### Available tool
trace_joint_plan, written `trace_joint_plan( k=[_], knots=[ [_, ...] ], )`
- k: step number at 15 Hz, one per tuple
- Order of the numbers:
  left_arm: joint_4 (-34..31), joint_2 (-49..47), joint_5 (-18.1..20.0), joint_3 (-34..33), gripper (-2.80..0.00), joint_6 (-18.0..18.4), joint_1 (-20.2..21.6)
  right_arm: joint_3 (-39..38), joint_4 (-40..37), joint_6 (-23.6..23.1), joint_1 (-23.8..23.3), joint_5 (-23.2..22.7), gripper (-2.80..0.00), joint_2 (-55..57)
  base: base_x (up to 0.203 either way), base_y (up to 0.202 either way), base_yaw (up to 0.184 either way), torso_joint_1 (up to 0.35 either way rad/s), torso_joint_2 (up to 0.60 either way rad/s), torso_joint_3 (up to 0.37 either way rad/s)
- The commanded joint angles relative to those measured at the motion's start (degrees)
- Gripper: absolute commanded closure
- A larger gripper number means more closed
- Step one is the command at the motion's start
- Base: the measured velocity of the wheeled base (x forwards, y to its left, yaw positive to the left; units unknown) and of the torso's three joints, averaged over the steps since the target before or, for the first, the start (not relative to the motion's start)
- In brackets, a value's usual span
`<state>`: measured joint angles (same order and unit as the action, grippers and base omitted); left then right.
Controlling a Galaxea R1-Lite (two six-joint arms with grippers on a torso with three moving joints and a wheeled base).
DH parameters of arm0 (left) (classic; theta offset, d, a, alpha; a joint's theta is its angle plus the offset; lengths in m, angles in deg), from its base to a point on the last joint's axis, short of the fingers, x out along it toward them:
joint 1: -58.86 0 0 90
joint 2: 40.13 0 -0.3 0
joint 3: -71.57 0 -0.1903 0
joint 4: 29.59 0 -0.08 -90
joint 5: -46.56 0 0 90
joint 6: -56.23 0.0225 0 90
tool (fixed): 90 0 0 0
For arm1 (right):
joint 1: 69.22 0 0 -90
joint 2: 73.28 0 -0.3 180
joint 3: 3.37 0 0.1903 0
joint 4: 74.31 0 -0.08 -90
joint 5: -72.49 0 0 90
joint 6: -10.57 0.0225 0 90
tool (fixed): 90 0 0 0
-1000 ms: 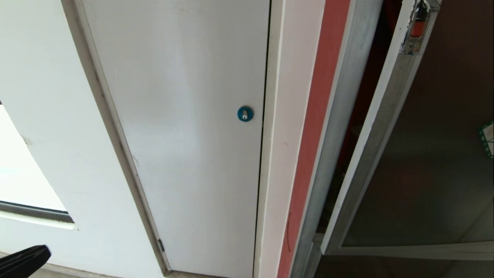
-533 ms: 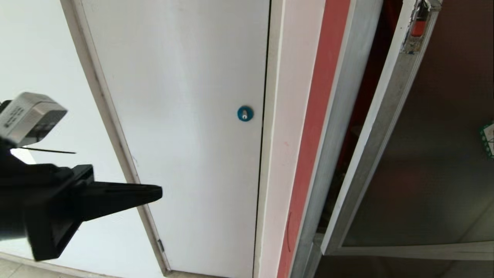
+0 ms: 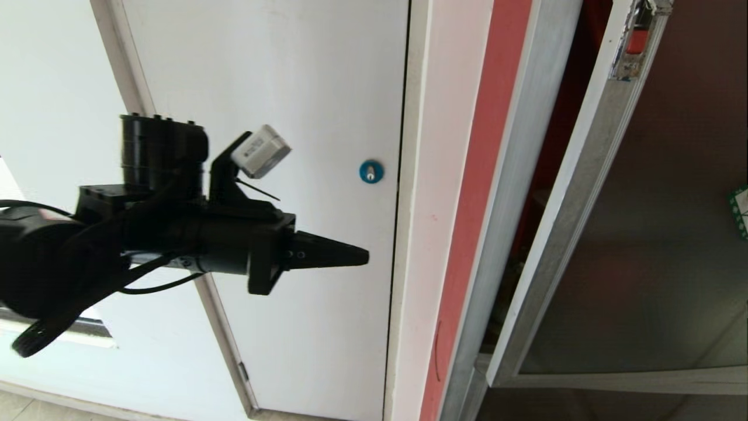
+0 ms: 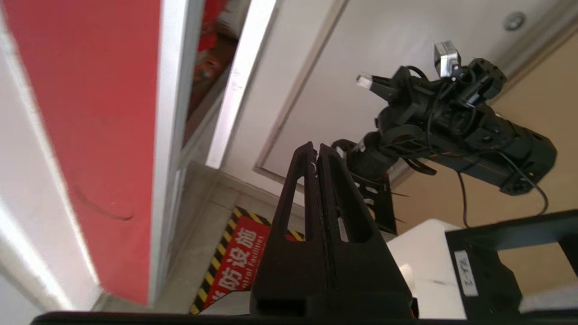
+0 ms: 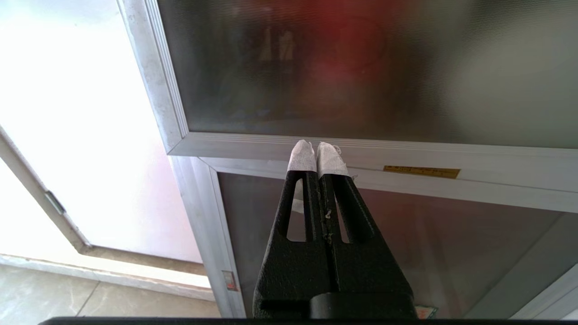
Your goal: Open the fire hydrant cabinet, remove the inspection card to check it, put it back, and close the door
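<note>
Dark frosted glass door (image 3: 654,245), aluminium-framed

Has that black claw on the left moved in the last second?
Yes. The left gripper has swung up and rightward across the pale grey door, toward its blue lock.

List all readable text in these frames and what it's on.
"防设施": red floor sign with yellow-black striped border; start cut off.
"ntrol Facilities": same sign, smaller line, partly hidden.
Brass plate on the lower panel frame: too small to read.
Green-bordered sticker on the glass door: too small, cut off.
White label on the black bracket: blurred.
Camera label: unreadable.
</note>
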<state>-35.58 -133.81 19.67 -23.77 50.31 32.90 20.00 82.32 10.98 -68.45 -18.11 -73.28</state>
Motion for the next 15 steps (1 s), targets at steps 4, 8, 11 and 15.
trace_joint_plan(
  k=[4, 8, 11, 15],
  knots=[
    [0.10, -14.67, -5.63, 11.74, 0.00, -0.05, -8.12, 0.00, 0.00, 0.02, 0.02, -0.02, 0.00, 0.09, 0.000, 0.000, 0.000, 0.000, 0.00, 0.000],
    [0.11, -20.40, -15.49, 17.60, 0.00, 0.09, -13.04, 0.00, 0.00, 0.02, 0.02, -0.02, 0.00, 0.09, 0.000, 0.000, 0.000, 0.000, 0.00, 0.000],
    [0.19, -23.13, -17.65, 21.01, 0.00, 0.12, -14.33, 0.00, 0.00, 0.02, 0.02, -0.02, 0.00, 0.09, 0.000, 0.000, 0.000, 0.000, 0.00, 0.000],
    [0.28, -26.67, -23.76, 26.11, 0.00, 0.31, -17.90, 0.00, 0.00, 0.02, 0.02, -0.02, 0.00, 0.09, 0.000, 0.000, 0.000, 0.000, 0.00, 0.000]
  ],
)
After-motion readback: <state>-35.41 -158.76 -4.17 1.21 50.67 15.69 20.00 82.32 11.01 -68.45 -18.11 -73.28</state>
